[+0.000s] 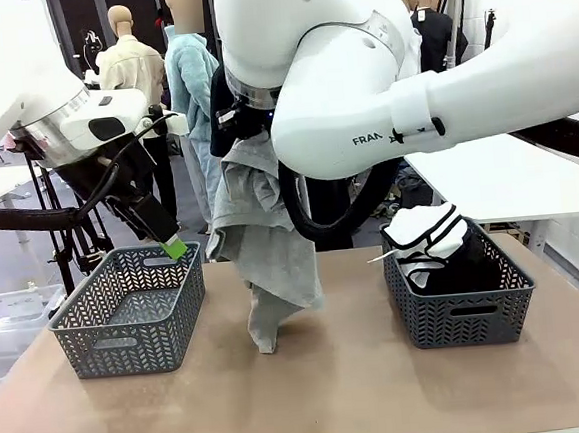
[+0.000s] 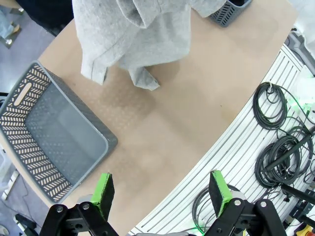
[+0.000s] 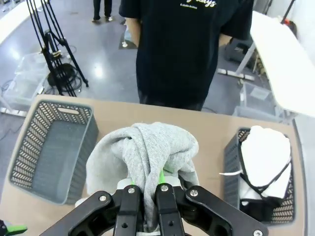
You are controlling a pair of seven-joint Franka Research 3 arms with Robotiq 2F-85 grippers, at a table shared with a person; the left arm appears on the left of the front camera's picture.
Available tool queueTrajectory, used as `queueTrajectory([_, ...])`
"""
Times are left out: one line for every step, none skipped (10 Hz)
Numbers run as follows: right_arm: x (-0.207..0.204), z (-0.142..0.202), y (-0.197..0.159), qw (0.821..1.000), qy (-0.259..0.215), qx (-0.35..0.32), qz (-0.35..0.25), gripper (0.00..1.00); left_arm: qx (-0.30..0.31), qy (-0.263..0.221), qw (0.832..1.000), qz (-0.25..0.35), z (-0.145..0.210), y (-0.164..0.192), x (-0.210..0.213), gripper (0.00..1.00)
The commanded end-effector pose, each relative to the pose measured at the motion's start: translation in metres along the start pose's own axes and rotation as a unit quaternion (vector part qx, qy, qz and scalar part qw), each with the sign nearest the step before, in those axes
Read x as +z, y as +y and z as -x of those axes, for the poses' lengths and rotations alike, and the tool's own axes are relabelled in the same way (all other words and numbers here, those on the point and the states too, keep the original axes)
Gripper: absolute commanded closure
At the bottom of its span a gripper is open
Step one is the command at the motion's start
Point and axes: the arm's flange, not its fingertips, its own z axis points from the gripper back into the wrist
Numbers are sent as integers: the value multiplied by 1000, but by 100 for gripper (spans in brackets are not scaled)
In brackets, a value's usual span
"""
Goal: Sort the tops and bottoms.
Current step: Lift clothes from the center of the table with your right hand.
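Front view, left to right: the left pincer (image 1: 175,248) hangs released over the empty bin (image 1: 128,307); at centre the right pincer (image 3: 146,189) grasps a grey garment (image 1: 263,241), its hem touching the bench (image 1: 344,393). Sorting is mid-carry; next, swing it over the matching bin, perhaps the filled bin (image 1: 459,293) at right, and release.

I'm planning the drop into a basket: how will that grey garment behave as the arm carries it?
Probably floppy: the grey garment hangs in loose folds from the right gripper, which is shut on it. Its lower end touches the table, so it may drag. Likely light, since a pinch on one bunch holds it all.
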Motion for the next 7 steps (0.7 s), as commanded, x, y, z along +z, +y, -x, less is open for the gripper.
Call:
queueTrajectory([5,1,7,1000,2,10,-12,100,0,-2,1000,-1,0,1,0,0])
queueTrajectory([5,1,7,1000,2,10,-12,100,0,-2,1000,-1,0,1,0,0])
queueTrajectory([5,1,7,1000,2,10,-12,100,0,-2,1000,-1,0,1,0,0])
queueTrajectory([5,1,7,1000,2,10,-12,100,0,-2,1000,-1,0,1,0,0])
queueTrajectory([5,1,7,1000,2,10,-12,100,0,-2,1000,-1,0,1,0,0])
queueTrajectory([5,1,7,1000,2,10,-12,100,0,-2,1000,-1,0,1,0,0])
queueTrajectory([5,1,7,1000,2,10,-12,100,0,-2,1000,-1,0,1,0,0])
